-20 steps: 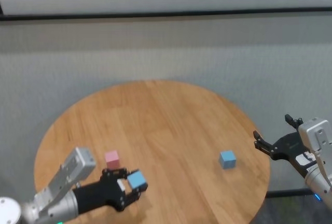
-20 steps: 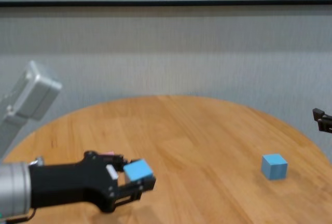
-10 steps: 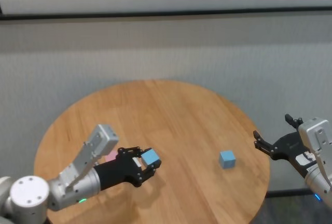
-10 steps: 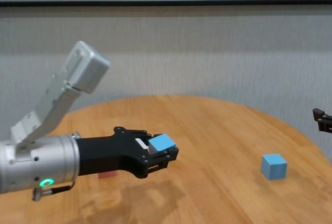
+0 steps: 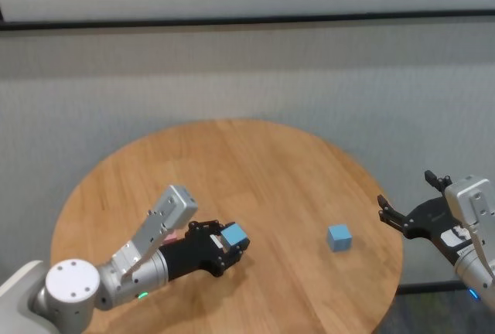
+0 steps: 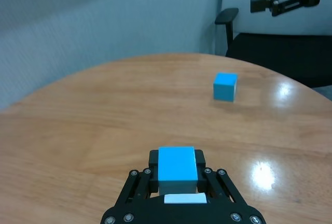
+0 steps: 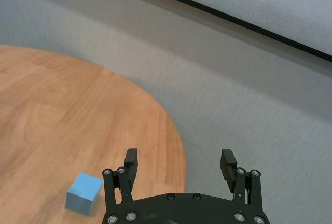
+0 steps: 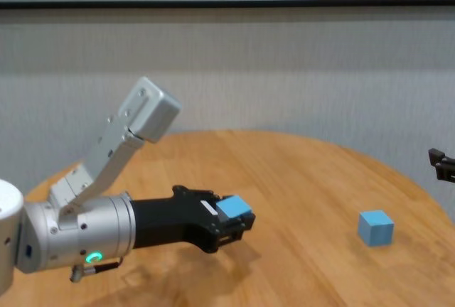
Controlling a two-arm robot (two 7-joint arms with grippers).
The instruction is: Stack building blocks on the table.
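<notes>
A: 3 blocks in all, though only 2 fully in sight. Starting at the left: pink block [image 5: 167, 235] barely peeking out behind the left arm, resting on the table [image 5: 255, 156].

B: And just beside it, left gripper [image 5: 229, 243] clamped tight on a blue block [image 5: 235, 234], held clear of the wood.

A: Shifted since a second back. Was low at the near left edge, close beside the pink one; now carried inward and rightward, past the pink block toward the middle.

B: Grip unchanged through the move. Same block, same pinch, seen square between the fingers [image 6: 212, 180] from the left wrist.

A: Meaning for the task: probably not bound for the pink block, having gone beyond it. More likely headed for the open middle, short of the second blue block [image 5: 339, 237], well apart on the right side of the table.

B: Hard to say for sure. No stack started yet, every block separate.

A: Far right: right gripper [image 7: 179, 168] parked off the table's edge, jaws spread wide, holding nothing.

B: Same spot as a second ago, so idle for now.
</notes>
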